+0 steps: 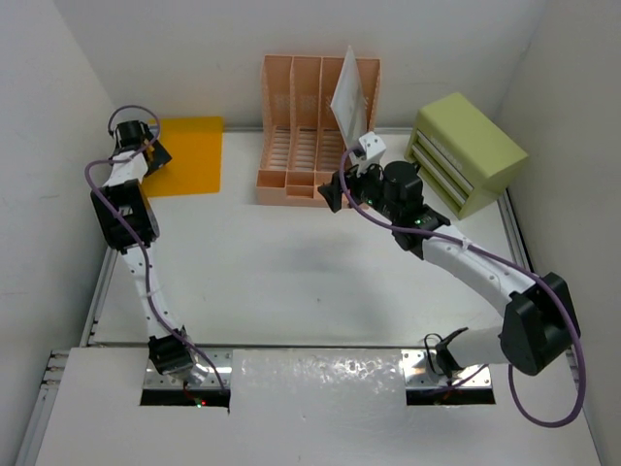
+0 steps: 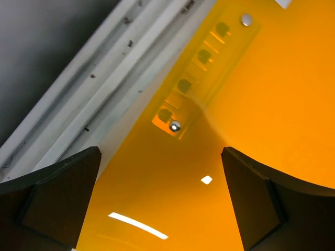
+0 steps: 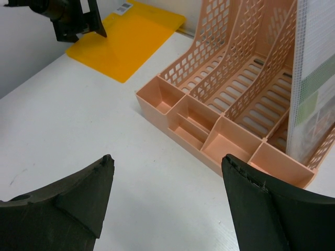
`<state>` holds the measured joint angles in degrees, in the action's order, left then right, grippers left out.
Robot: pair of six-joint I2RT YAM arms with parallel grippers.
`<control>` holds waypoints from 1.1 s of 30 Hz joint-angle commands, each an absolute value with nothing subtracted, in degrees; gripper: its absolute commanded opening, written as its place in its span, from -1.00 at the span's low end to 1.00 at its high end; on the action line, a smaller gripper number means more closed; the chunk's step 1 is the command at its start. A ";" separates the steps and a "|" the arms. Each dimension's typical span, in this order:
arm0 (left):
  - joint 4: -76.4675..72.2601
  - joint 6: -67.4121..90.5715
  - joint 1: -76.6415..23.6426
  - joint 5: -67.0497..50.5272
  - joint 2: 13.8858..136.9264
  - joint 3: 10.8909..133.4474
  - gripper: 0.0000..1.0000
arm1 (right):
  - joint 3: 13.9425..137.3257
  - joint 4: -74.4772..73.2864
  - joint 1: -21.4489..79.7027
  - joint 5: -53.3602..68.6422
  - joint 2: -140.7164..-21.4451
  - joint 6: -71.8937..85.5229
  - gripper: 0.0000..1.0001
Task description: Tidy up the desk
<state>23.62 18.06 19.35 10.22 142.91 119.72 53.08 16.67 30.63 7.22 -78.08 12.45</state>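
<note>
The desk (image 1: 291,282) lies directly beneath the peach file rack (image 1: 315,146). Its white top extends in front of the rack and to both sides.

My left gripper (image 2: 159,201) hangs well to the left of the rack, above an orange folder (image 2: 251,104) that lies flat on the desk. Its jaws are spread wide and hold nothing. The folder's fastener strip (image 2: 201,68) shows beyond the fingertips.

My right gripper (image 3: 167,198) hovers just in front of the rack, facing the low front compartments. Its jaws are spread and empty.

A white printed sheet (image 3: 314,78) stands upright in the rack's rightmost slot. A lime-green drawer box (image 1: 466,155) sits to the right of the rack.
</note>
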 commanded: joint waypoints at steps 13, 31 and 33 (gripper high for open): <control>22.24 8.00 19.51 -9.84 127.11 95.02 -0.12 | 55.46 14.59 32.08 7.21 -79.28 10.72 0.61; 3.02 -63.59 8.27 6.47 97.64 68.94 0.25 | 49.23 17.13 32.52 6.77 -76.21 9.49 0.61; 2.11 -66.34 7.13 8.17 98.43 67.16 -0.42 | 47.91 17.75 32.61 6.51 -75.76 9.32 0.61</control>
<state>4.91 -49.78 7.75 0.67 95.22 72.05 49.47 14.44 32.14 6.94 -78.04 10.26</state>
